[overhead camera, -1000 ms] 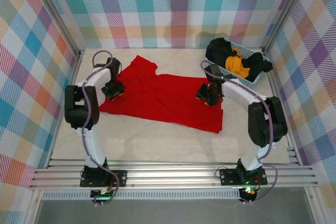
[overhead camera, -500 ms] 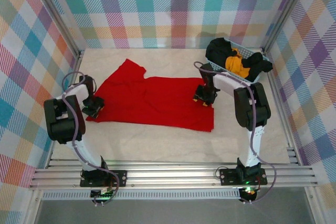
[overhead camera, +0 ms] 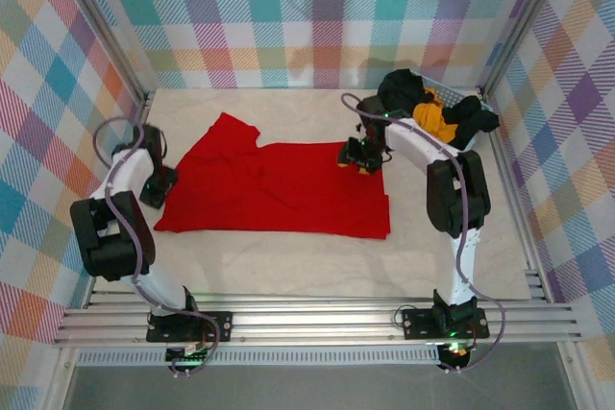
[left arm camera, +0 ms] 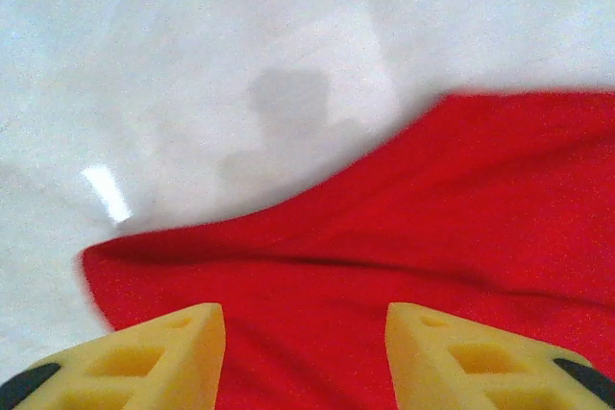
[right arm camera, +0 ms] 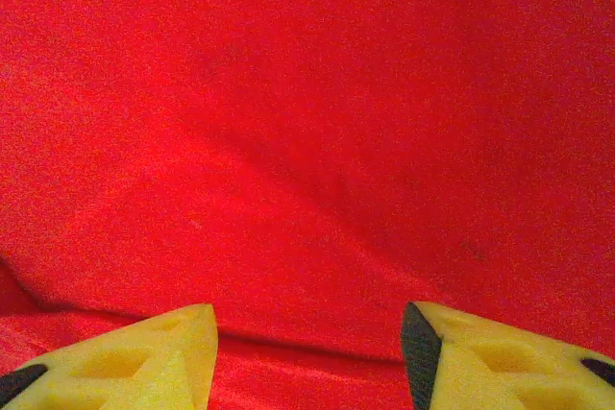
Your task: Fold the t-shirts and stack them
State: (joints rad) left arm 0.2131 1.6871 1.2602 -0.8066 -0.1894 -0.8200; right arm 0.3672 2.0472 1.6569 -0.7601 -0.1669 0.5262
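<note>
A bright red t-shirt (overhead camera: 279,184) lies spread flat across the middle of the table. My left gripper (overhead camera: 157,187) sits at the shirt's left edge. In the left wrist view its yellow fingers (left arm camera: 163,352) stand apart over the red cloth (left arm camera: 461,199), so the left gripper (left arm camera: 303,333) is open and pinches nothing. My right gripper (overhead camera: 357,156) is over the shirt's far right corner. It is also open (right arm camera: 307,328), with red cloth (right arm camera: 307,122) and a fold line under the gap. A black t-shirt (overhead camera: 399,91) and an orange-yellow one (overhead camera: 432,114) are heaped in the basket.
The light blue lattice basket (overhead camera: 459,147) stands at the back right corner, just behind the right arm. Plaid walls close in the left, back and right. Bare table runs along the front, below the shirt's near hem.
Both grippers moved left, the left one also toward the front and the right one toward the back, stretching the red shirt flatter and shifting it left. Both sets of jaws have since widened and let the cloth go.
</note>
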